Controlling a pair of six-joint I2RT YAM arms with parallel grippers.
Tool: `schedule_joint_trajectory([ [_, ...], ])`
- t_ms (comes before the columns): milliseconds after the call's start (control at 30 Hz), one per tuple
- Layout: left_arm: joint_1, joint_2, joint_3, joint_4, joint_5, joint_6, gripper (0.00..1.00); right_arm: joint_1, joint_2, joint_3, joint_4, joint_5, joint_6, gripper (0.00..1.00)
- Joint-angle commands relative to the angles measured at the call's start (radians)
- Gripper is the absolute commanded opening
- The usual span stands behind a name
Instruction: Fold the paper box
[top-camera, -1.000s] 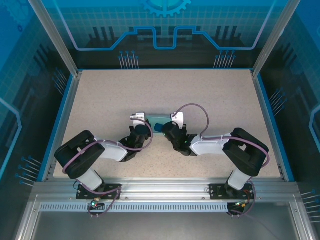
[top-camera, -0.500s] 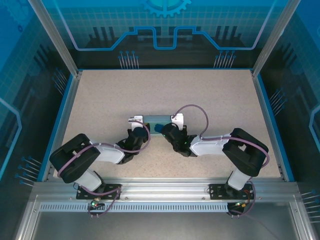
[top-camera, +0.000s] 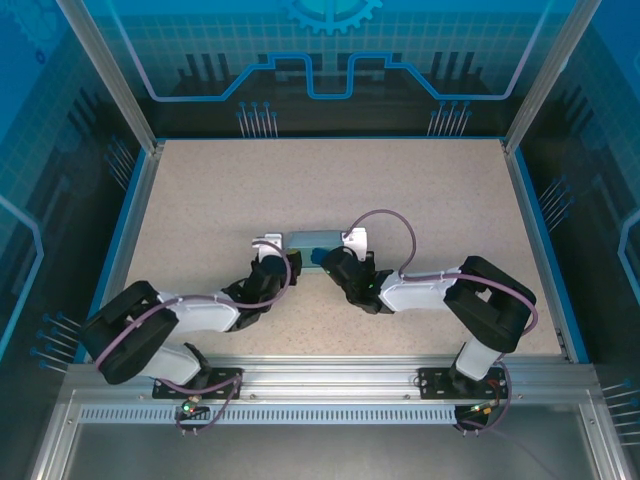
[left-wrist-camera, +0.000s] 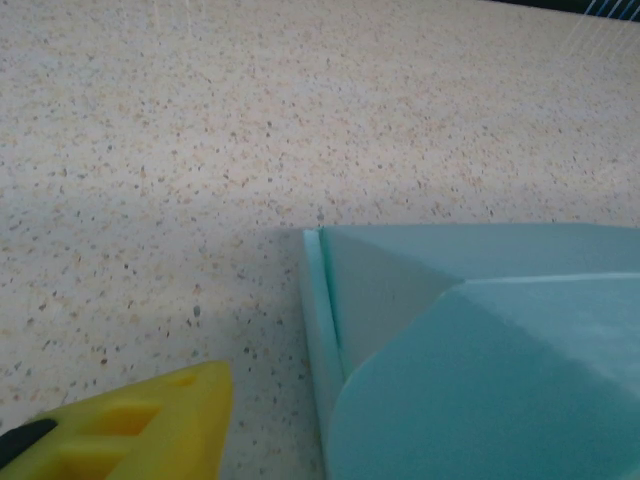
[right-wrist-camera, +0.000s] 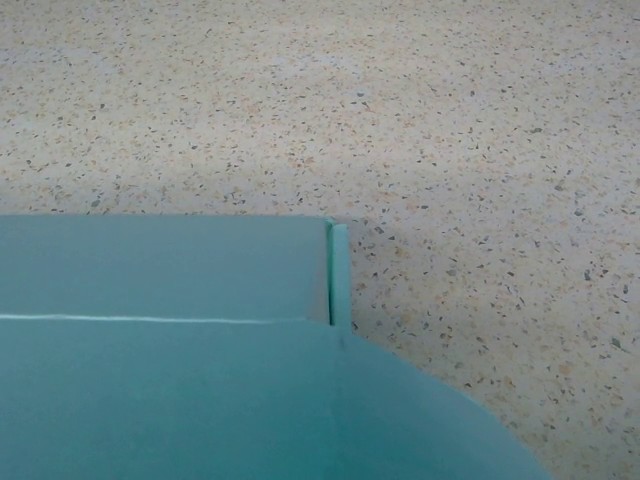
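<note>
Judged step: seating the end flaps of the paper box (top-camera: 312, 241); the left gripper (top-camera: 267, 247) should come square to the left end and press the flap home without skidding the box over the table (top-camera: 420, 190). Its jaws stand parted, holding nothing, one yellow fingertip (left-wrist-camera: 130, 425) just beside that end, not touching. The right gripper (top-camera: 336, 256) is closed at the box's right end; whether it pinches card cannot be told.
</note>
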Motion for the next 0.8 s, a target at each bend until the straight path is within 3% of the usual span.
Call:
schedule_joint_trajectory([
  [0,0.004,-0.088,-0.031,-0.108,0.056,-0.034,0.55,0.014,0.000,0.009,-0.055,0.031,-0.010,0.00],
  [267,0.007,-0.446,0.042,-0.513,0.165,-0.014,0.54,0.012,-0.003,0.029,-0.069,0.032,-0.024,0.00],
  [400,0.048,-0.526,0.167,-0.662,0.244,0.015,0.55,0.011,-0.002,0.033,-0.064,0.032,-0.038,0.00],
  [567,0.191,-0.347,0.406,-0.758,0.515,0.032,0.54,0.010,0.000,0.034,-0.056,0.027,-0.045,0.00],
  [767,0.253,-0.052,0.640,-0.795,0.690,0.058,0.52,0.009,0.000,0.036,-0.058,0.025,-0.049,0.00],
])
